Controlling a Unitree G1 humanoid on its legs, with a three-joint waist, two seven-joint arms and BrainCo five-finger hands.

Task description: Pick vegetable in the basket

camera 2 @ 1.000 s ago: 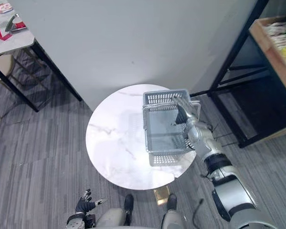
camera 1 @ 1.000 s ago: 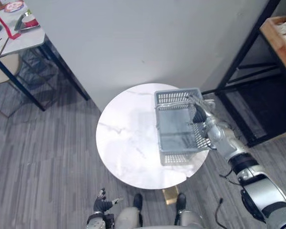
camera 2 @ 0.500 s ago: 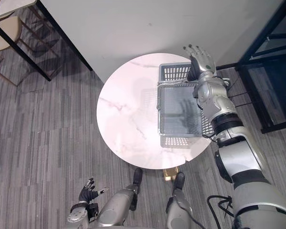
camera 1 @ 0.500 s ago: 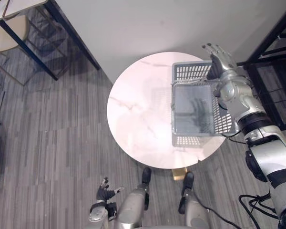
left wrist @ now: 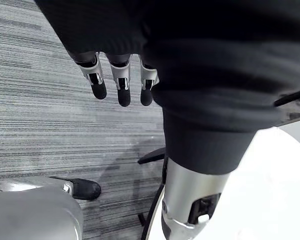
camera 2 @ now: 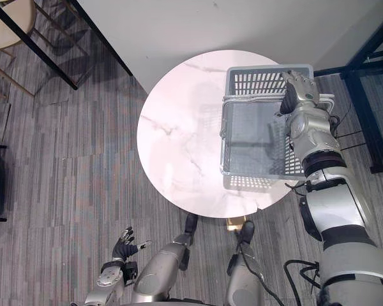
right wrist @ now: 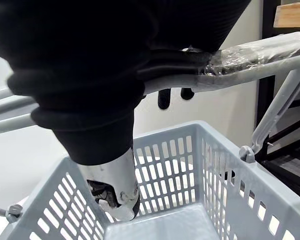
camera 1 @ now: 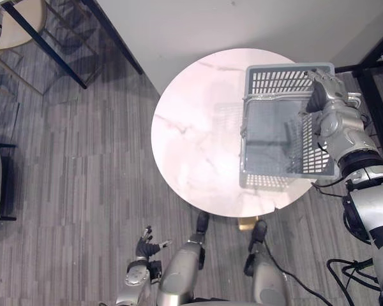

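Over the right edge of the table [camera 1: 191, 159], I find the right hand [camera 1: 332, 95] curled round the handle [right wrist: 250, 62] of the empty basket [camera 1: 274, 134], left hand [camera 1: 145, 245] slack and low; I judge the hanging basket may swing, clip the table, or slip free

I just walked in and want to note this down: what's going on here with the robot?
The right robot hand is curled round the handle of an empty grey slatted plastic basket, holding it over the right side of a round white marble table. There is no vegetable in the basket. The left robot hand hangs low at the robot's side, fingers relaxed, holding nothing.
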